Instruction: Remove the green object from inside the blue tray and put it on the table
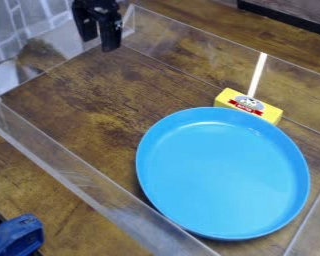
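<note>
Black gripper [104,33], jaws spread and empty, over dark wood-grain table [109,110]. Large round shallow blue plastic tray [223,172] well apart, down-right; small yellow block [248,105] touching its far rim. Clear acrylic walls [56,165] around. Green object not visible.

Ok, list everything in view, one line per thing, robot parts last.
tray: one, bright blue, round, front right of the table, empty as far as shows
block: one, yellow with a printed top, just behind the tray's far rim
table: one, dark brown wood grain
walls: clear acrylic, around the table
clamp-like thing: one, blue, bottom left corner, outside the wall
green object: none visible
pincer: one, black, top left, above the table's far left part, open, holding nothing
</note>
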### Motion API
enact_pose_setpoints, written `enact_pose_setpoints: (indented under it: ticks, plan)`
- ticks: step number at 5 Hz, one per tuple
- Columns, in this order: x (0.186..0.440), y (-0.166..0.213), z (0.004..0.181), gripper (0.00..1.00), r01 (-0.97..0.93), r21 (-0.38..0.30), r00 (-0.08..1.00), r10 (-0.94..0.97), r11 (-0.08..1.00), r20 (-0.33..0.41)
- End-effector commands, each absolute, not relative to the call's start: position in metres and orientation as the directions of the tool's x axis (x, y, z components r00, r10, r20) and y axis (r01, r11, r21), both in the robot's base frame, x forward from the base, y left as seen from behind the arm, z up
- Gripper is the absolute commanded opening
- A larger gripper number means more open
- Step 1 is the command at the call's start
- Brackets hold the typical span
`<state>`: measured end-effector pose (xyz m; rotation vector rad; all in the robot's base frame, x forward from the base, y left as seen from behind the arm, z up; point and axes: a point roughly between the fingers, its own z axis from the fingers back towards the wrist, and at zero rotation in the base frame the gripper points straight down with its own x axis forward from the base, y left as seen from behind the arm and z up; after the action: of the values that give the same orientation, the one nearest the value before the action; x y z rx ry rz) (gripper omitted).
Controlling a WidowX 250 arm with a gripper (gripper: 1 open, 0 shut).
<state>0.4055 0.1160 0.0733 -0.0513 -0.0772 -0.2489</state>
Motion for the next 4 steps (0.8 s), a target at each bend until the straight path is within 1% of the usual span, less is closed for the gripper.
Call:
enact_pose_setpoints:
  ticks: [1,2,3,4]
  plan:
    - [0.412,0.123,0.117,1.00,0.240,0.015,0.955,-0.239,0.971,0.175]
    - [0.427,0.134,0.106,1.00,0.269,0.021,0.944,-0.269,0.963,0.189]
    - [0.438,0.145,0.099,1.00,0.298,0.029,0.935,-0.298,0.954,0.192]
    - [0.447,0.157,0.096,1.00,0.330,0.041,0.924,-0.331,0.943,0.194]
